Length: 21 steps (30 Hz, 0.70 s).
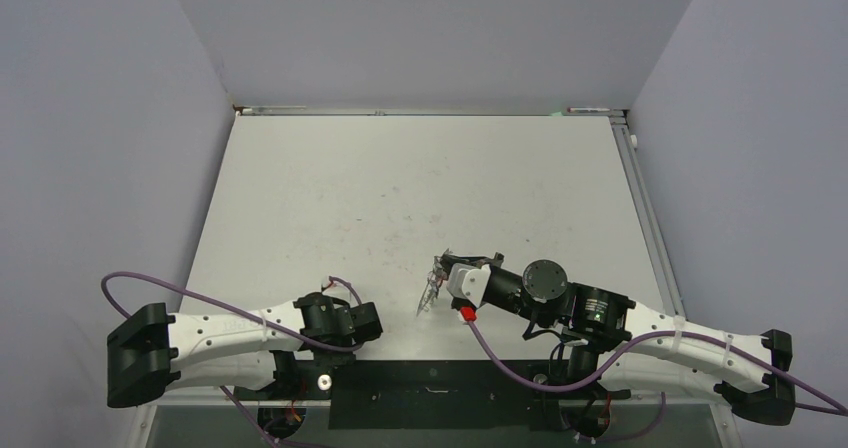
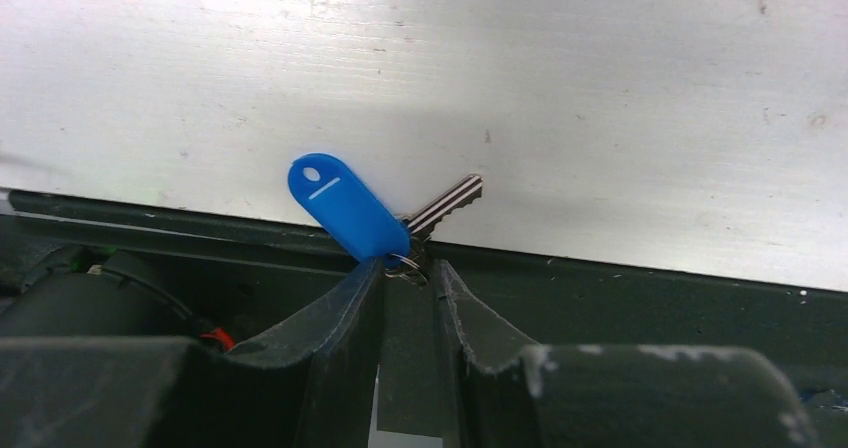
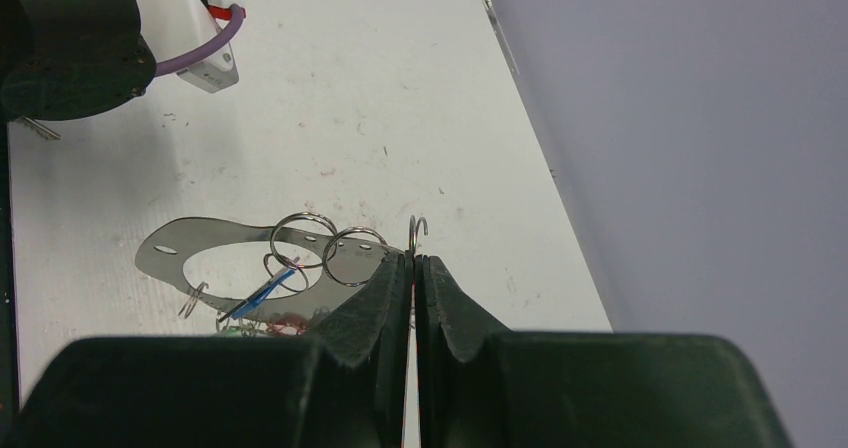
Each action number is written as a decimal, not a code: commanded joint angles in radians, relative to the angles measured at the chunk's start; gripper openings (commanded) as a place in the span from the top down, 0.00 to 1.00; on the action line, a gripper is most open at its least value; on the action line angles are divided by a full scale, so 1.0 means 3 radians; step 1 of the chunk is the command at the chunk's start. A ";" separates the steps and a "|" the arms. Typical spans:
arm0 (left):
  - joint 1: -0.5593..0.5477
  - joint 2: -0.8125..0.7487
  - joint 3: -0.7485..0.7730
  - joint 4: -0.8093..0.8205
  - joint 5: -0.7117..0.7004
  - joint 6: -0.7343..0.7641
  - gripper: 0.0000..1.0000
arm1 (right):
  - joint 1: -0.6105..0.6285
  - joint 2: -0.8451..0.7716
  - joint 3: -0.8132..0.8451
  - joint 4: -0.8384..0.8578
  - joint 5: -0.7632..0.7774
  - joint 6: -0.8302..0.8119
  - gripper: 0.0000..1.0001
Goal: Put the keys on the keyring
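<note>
My left gripper (image 2: pixel 408 268) is closing on a silvery key (image 2: pixel 447 205) with a blue tag (image 2: pixel 345 211). Its fingers are still apart on either side of the key's head and small ring, over the table's near edge. In the top view the left gripper (image 1: pixel 345 320) hides this key. My right gripper (image 3: pixel 412 260) is shut on the keyring (image 3: pixel 160 251). The keyring's silvery loop reaches left from the fingers and its hooked open end (image 3: pixel 418 228) sticks up above them. Small split rings (image 3: pixel 352 256) hang on the loop, with blue, red and green tags below. In the top view the right gripper (image 1: pixel 447 268) holds the keyring (image 1: pixel 432 288) at the table's middle front.
A dark strip (image 2: pixel 620 298) runs along the table's near edge under the left gripper. Grey walls (image 1: pixel 420 28) close in the white table (image 1: pixel 420 188) on three sides. The right arm's purple cable (image 1: pixel 500 353) loops near the front edge.
</note>
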<state>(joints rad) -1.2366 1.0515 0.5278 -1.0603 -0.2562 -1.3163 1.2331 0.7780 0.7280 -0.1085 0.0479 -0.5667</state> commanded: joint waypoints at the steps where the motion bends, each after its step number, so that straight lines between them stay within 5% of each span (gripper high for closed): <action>1: -0.0015 0.0003 -0.0041 0.0134 -0.0046 -0.0204 0.80 | 0.0033 -0.0062 0.0012 0.0249 0.0035 -0.0008 0.95; 12: -0.0015 0.0064 -0.0036 0.0223 -0.0036 -0.0145 0.99 | 0.0039 -0.0057 0.0007 0.0249 0.0046 -0.0011 0.95; 21: -0.0012 -0.0133 0.0182 0.0325 -0.0128 0.0031 1.00 | 0.0039 -0.0057 -0.0001 0.0249 0.0045 -0.0018 0.95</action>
<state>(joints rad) -1.2366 1.0580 0.5209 -1.0142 -0.2398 -1.3151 1.2388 0.7780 0.7269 -0.1085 0.0483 -0.5667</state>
